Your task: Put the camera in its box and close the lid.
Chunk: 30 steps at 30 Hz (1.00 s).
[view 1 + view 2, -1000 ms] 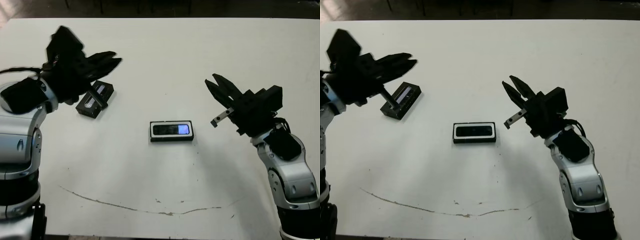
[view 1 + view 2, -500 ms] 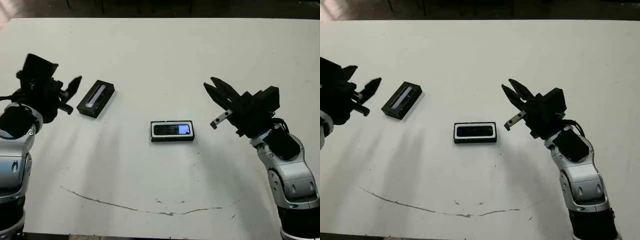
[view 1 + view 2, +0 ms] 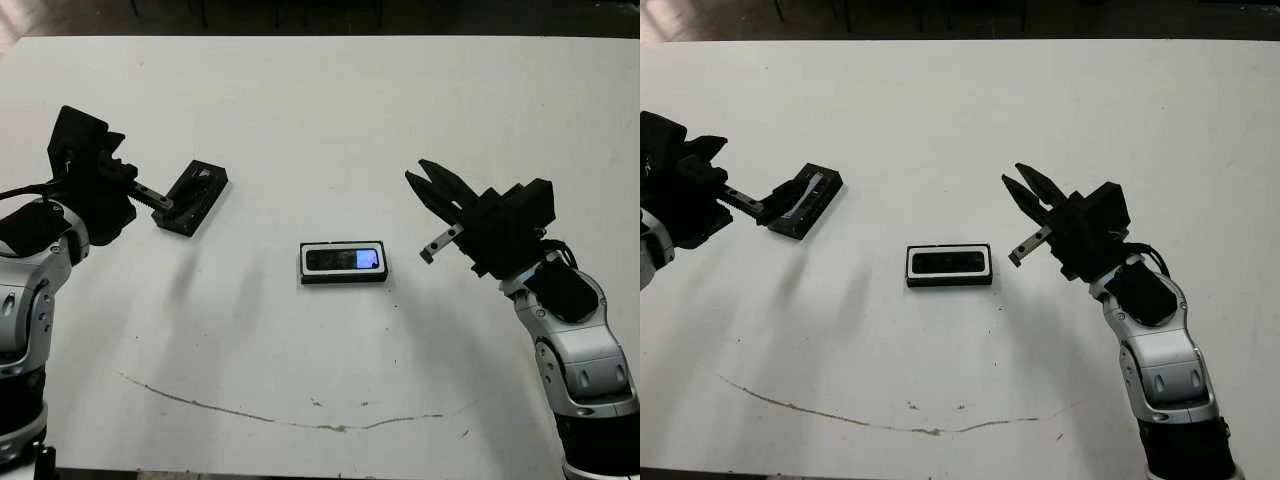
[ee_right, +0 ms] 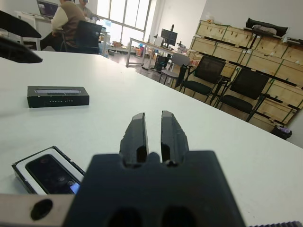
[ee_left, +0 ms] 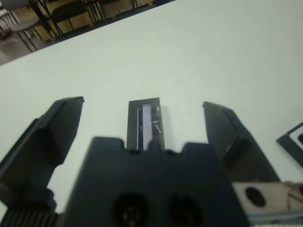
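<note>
Two black two-fingered grippers hang over a wide white counter (image 3: pixel 320 110), one at each side, and neither holds anything. Near the middle of the counter lies the small shallow black-walled box with white lining (image 3: pixel 344 276), and the flat glossy black camera (image 3: pixel 343 260) sits inside it, its bluish-white patch at the end nearer the robot's right arm; a thin white edge of lining shows around it. The box is open on top. The flat black rectangular lid with its long pale greyish strip (image 3: pixel 195 195) lies well apart from the box, toward the robot's left and a little farther out on the counter, set at a slant. The left gripper (image 5: pixel 144 130) hovers just beside the lid's near end with its fingers (image 5: pixel 57 130) spread wide; in the left wrist view the lid shows between the two fingers, beyond the gripper's body, and whether any part touches it cannot be told. The right gripper (image 3: pixel 432 190) is raised on the other side of the box, near it but not touching, its two fingers (image 4: pixel 136 135) drawn close together with only a narrow slit between them. A thin brownish curved mark (image 3: pixel 280 415) runs across the near part of the counter. Chairs, wooden crates and a seated person (image 4: pixel 71 21) show far beyond the counter in the right wrist view.
</note>
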{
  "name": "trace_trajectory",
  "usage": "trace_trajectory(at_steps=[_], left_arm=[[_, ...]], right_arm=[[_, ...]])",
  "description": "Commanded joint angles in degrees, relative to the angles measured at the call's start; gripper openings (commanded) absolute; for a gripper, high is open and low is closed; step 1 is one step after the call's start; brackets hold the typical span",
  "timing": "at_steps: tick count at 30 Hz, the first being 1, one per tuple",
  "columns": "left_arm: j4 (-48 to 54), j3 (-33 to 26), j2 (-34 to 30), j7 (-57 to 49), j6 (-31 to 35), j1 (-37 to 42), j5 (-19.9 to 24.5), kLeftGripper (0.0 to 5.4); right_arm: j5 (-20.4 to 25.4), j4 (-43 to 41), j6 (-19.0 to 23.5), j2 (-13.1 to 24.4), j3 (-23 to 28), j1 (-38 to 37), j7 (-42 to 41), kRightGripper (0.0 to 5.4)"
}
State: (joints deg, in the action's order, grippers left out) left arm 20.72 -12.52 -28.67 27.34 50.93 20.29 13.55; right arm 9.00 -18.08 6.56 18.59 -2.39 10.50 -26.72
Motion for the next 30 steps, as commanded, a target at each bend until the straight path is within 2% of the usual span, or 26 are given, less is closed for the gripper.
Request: trace_trajectory(at_steps=[1,4,10,13,20,30], left_arm=[[-2.0,0.3,0.4,-1.7,1.4,-0.2,0.6,5.38],[-3.2,1.9,-0.1,-3.1,0.8,-0.1,-0.1,5.38],[-8.7,5.7,-1.6,-2.8,-3.1,-0.3,-2.3,5.38],[-10.9,6.4,-1.6,-1.8,-4.6,-0.4,-2.2,5.38],[-13.0,5.5,-0.6,-0.8,-2.7,0.6,0.9,5.38],[-14.7,8.9,-1.8,0.2,-6.2,0.3,-0.6,5.38]], right_arm=[[-0.3,0.7,0.3,0.6,-0.2,-0.8,-0.4,0.0],[-0.3,0.2,1.4,0.9,-0.2,-1.0,-0.3,0.0],[-0.5,0.1,0.9,1.2,-0.2,-1.2,-0.3,0.0],[0.0,0.1,1.0,1.0,0.0,-1.4,-0.3,0.0],[0.3,0.6,1.0,0.9,0.0,-1.2,-0.4,0.0],[0.0,-0.4,2.4,1.7,0.4,-1.3,-0.5,0.0]])
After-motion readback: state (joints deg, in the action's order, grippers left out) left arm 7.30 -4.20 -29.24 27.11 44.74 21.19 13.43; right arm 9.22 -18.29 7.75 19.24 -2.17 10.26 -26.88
